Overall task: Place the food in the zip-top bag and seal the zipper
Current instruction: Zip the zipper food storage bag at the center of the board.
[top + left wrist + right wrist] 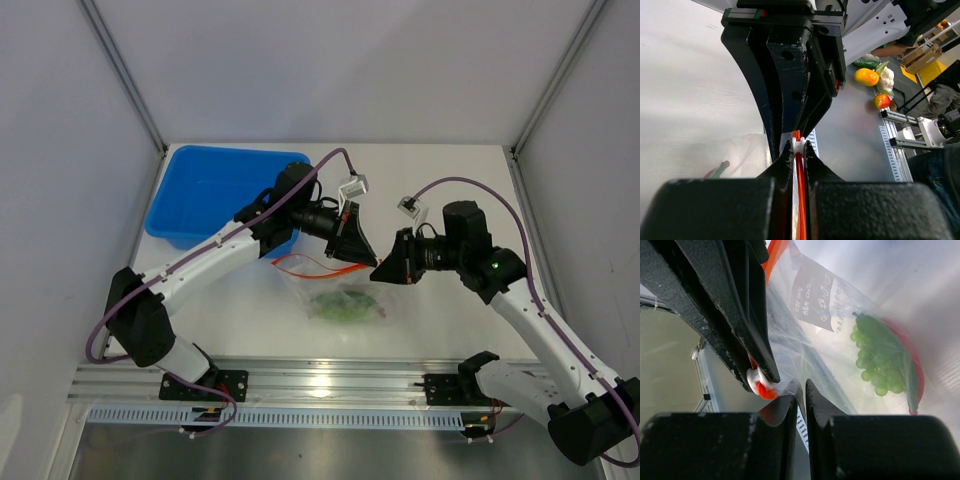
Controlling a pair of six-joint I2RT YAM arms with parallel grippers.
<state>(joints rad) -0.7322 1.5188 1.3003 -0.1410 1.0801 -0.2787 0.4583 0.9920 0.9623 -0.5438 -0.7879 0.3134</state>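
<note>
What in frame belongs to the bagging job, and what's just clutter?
Job:
- clear bag
- orange zipper, pinched by the left arm
- green grapes and red piece, both inside the bag

Lying about:
- blue tub
- toy vegetables in the background

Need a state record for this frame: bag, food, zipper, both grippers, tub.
bag: clear floppy zip-top bag, mouth held up between the two grippers
food: light-green grape bunch and slim red piece, both inside the bag
zipper: red-orange zipper strip; in the top view it bows in a loop to the left, so it looks not fully sealed
left gripper: shut on the strip at its white slider
right gripper: shut on the bag's corner, close beside the slider
tub: blue plastic tub, far left, under the left arm
</note>
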